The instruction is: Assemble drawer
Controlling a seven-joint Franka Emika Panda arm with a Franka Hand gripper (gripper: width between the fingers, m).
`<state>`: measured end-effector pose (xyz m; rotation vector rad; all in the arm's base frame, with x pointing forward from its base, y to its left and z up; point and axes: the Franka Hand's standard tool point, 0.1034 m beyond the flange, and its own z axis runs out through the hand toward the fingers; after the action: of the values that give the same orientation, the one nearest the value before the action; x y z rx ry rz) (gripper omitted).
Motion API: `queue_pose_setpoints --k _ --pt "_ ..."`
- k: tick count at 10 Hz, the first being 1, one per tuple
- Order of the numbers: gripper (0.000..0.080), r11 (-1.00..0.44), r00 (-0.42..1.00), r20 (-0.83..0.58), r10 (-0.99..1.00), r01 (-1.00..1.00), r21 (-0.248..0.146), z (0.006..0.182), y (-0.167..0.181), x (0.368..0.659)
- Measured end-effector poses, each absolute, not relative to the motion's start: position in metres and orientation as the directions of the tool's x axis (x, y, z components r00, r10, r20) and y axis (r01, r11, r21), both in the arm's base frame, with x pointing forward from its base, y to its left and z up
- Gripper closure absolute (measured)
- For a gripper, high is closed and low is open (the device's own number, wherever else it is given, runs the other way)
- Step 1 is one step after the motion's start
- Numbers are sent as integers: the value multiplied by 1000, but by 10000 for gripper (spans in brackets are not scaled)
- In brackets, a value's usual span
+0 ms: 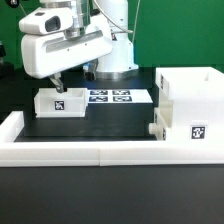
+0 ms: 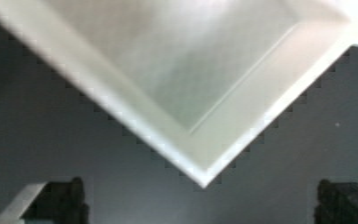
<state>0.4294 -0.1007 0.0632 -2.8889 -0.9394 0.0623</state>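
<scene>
While the gripper (image 1: 60,84) hangs just above the small tray (image 1: 60,101), its fingers (image 2: 59,197) stand wide apart, empty; tray on the table (image 1: 110,125) beside the marker board (image 1: 118,97); housing (image 1: 190,100) well apart, exterior view's right; risk: off-centre descent, a finger striking the rim, skewing the tray.

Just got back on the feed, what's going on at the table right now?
The arm has its tool at the small open-topped tray on the exterior view's left. The fingers are spread wide and hold nothing, and the wrist view shows one corner of the tray near the gap between them. The tall box housing stands apart on the exterior view's right, with the marker board between it and the tray. This tray is not yet in the housing.
</scene>
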Motion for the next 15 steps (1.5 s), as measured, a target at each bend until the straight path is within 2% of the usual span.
queue_pose_setpoints --k 5,8,15 --pt "151 -937 943 -29 331 326 -124 58 -98 427" --pt "151 -994 998 -58 36 30 -105 51 -94 422" --pt "151 -994 997 1 79 79 -74 17 -79 404"
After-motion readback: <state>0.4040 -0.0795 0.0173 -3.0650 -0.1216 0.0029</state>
